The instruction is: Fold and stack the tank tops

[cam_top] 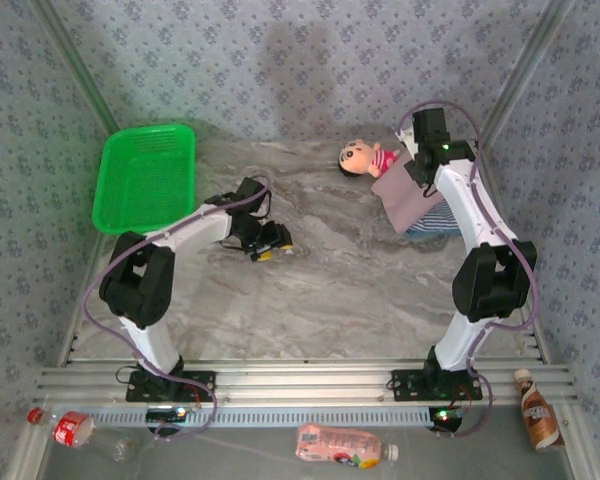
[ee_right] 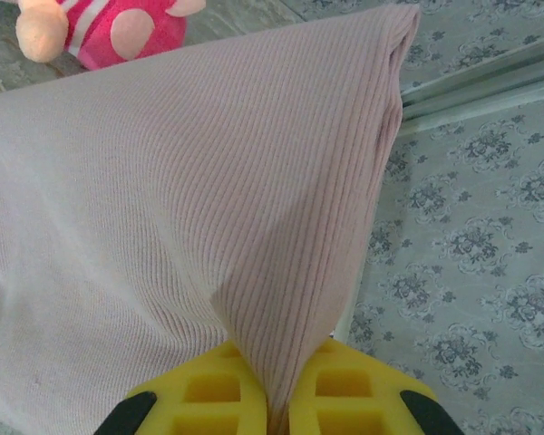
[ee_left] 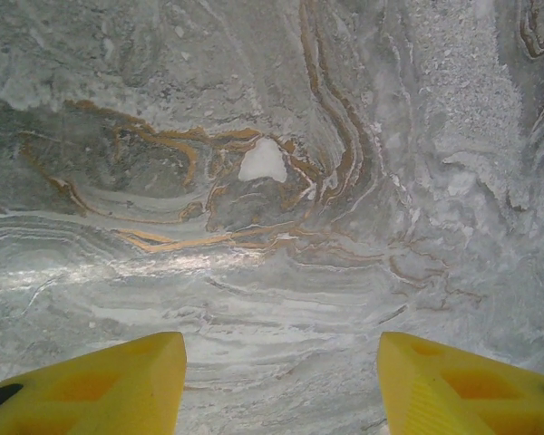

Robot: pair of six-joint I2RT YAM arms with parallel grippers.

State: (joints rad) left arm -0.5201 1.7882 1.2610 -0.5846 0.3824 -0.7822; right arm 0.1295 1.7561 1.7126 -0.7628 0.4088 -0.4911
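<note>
Mauve-pink tank top point(ee_right: 208, 181), pinched in the clenched right gripper point(ee_right: 276, 399) over the striped top point(cam_top: 435, 222) at upper right of the overhead view, seems mid-stacking; next, lower squarely and let go, left gripper point(ee_left: 281, 385) gaping empty.

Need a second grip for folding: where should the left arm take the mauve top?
Likely the mauve top by its left edge, approached from the left: the right gripper, jaws shut, pinches a fold farther right, leaving that edge free.
</note>
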